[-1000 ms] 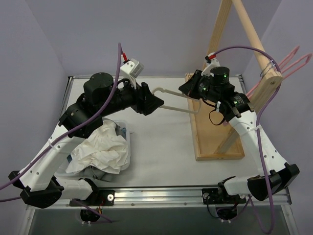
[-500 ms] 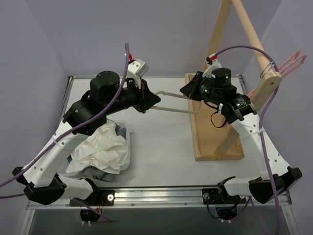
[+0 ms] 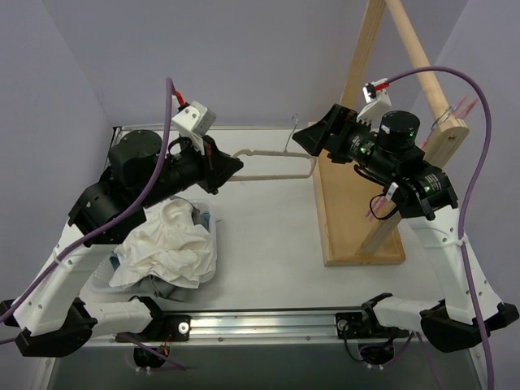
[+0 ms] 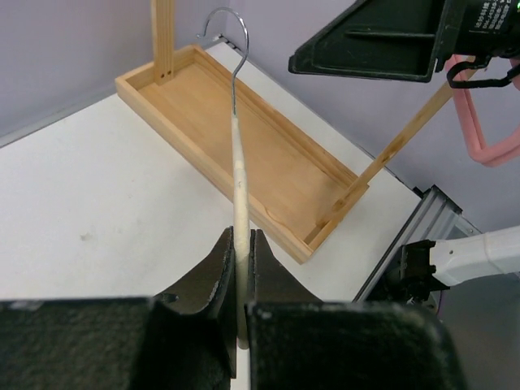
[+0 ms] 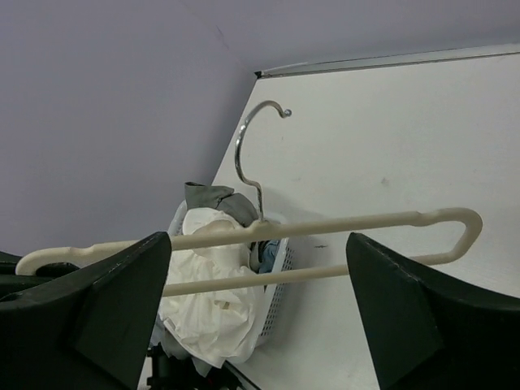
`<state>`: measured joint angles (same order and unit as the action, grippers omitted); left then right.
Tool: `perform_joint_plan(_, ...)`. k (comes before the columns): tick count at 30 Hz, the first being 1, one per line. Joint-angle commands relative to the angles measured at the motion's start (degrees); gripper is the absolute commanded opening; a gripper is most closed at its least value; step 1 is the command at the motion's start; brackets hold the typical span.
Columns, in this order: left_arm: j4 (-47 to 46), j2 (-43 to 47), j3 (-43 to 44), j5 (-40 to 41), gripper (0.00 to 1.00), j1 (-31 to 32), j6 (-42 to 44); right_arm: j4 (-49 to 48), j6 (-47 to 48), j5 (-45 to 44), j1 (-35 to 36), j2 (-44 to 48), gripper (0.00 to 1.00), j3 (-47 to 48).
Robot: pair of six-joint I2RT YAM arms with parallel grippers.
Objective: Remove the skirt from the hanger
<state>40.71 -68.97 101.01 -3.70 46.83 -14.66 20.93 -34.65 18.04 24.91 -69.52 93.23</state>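
The white skirt (image 3: 172, 248) lies crumpled on top of a basket at the left, off the hanger; the right wrist view shows the skirt (image 5: 213, 318) below the bars. The cream hanger (image 3: 276, 154) is bare and held level above the table. My left gripper (image 3: 227, 166) is shut on its left end. In the left wrist view the hanger (image 4: 239, 179) runs edge-on out of the left gripper (image 4: 241, 240), hook far. My right gripper (image 3: 309, 140) is open and stands apart from the hanger's right end. Past the right gripper (image 5: 258, 252), both bars of the hanger (image 5: 341, 222) show, untouched.
A white mesh basket (image 5: 276, 292) of clothes sits under the skirt at the near left. The wooden rack (image 3: 357, 236) with its tray base (image 4: 244, 138) stands at the right. Pink hangers (image 3: 463, 106) hang on its rail behind my right arm.
My left gripper shut on the hanger's left end and drew it left. My right gripper opened, let go of the right end and pulled back up and to the right.
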Motion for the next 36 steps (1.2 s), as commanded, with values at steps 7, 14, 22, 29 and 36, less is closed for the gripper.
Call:
perform_joint_plan(7, -5.81, -4.58, 7.17, -0.95, 0.02, 0.19, 0.33, -1.49, -1.64, 5.14, 0.41, 3.24, 0.85, 6.52)
perform_joint_plan(14, -11.52, -11.7, 12.97, -7.45, 0.02, 0.19, 0.68, -20.8, -8.14, 9.28, 0.32, 9.66, 0.78, 11.97)
perform_joint_plan(22, -22.94, -19.61, 15.18, -16.33, 0.02, 0.54, -1.6, -42.18, -19.64, 12.89, 0.41, 14.41, 0.56, 12.59)
perform_joint_plan(29, -24.98, -23.93, 19.92, -17.21, 0.02, 1.51, -3.01, -43.07, -20.89, 13.6, 0.41, 14.14, 0.63, 12.42)
perform_joint_plan(36, -21.11, -28.23, 29.49, -17.3, 0.02, 1.95, 0.59, -43.18, -18.36, 11.93, 0.41, 15.81, 0.62, 9.86)
